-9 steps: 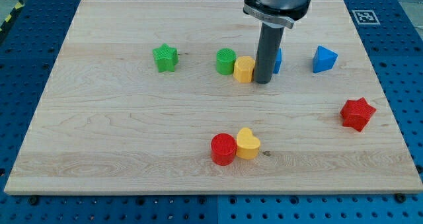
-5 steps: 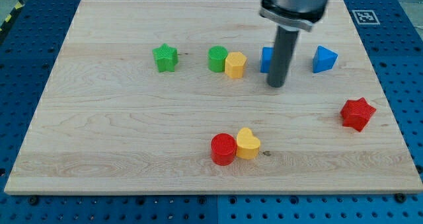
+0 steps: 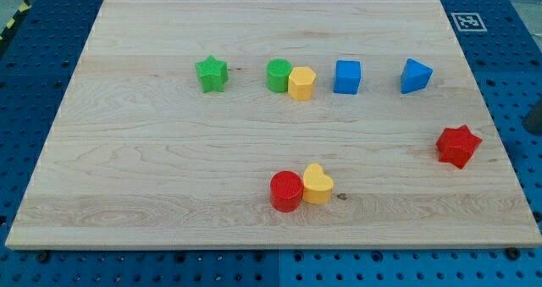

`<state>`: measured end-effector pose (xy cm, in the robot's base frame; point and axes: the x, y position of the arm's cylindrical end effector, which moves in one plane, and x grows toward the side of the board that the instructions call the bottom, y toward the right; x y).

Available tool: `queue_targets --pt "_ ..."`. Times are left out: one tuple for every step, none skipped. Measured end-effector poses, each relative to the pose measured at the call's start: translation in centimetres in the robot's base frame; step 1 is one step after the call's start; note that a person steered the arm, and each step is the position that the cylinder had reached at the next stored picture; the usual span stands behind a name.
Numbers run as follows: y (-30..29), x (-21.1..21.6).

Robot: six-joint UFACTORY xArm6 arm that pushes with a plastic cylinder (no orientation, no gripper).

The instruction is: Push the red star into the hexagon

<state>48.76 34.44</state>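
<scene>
Red plastic star block seen near board's right edge; yellow plastic hexagon block well apart, toward top edge; tip partly shown at view's right edge, off the board.

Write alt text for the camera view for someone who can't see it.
A wooden board holds eight small blocks: a red star near the view's right edge, and along the top a green star, a green cylinder touching a yellow hexagon, a blue cube and a blue triangle. A red cylinder touches a yellow heart lower down; my tip is partly visible at the view's right edge, off the board.

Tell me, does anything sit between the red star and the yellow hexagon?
Nothing does: in the camera view, bare wood runs from the red star to the yellow hexagon. The blue cube sits just above that line.
</scene>
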Motion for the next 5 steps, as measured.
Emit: queue_targets --pt "-0.7 5.3" --pt "-1.8 7.4" --pt "-1.8 7.4" --pt "-3.5 6.6" --pt "-6.8 5.7"
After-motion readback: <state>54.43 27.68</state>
